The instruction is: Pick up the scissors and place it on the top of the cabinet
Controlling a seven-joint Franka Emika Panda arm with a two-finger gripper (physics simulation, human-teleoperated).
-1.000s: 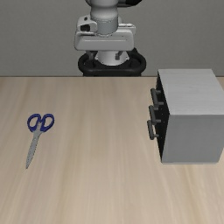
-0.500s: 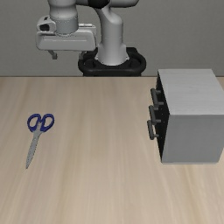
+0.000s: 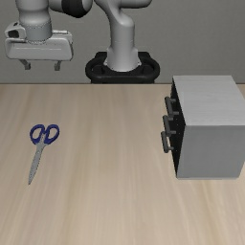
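Blue-handled scissors [image 3: 38,150] are lying flat on the wooden counter [image 3: 105,191], near its edge at the exterior view's left, with the handle loops pointing toward the far edge and the blades pointing toward the near edge. Nothing is touching them.

I am reading the step in hand as the approach: the grasp is not yet made. The pincer [image 3: 41,67] is hanging high over the far corner of the counter at the exterior view's left, well apart from the scissors. Its two fingers [image 3: 26,64] are pointing downward and standing wide apart, and they are holding nothing and touching nothing.

The next move, in my judgement, calls for:
1. Bringing the pincer forward until it is directly above the scissors.
2. Turning the wrist so the fingers are straddling the narrow part near the pivot.
3. Descending close to the counter, since the scissors are lying very low.

The grey cabinet [image 3: 209,129] is standing by the edge at the exterior view's right, its flat top bare.
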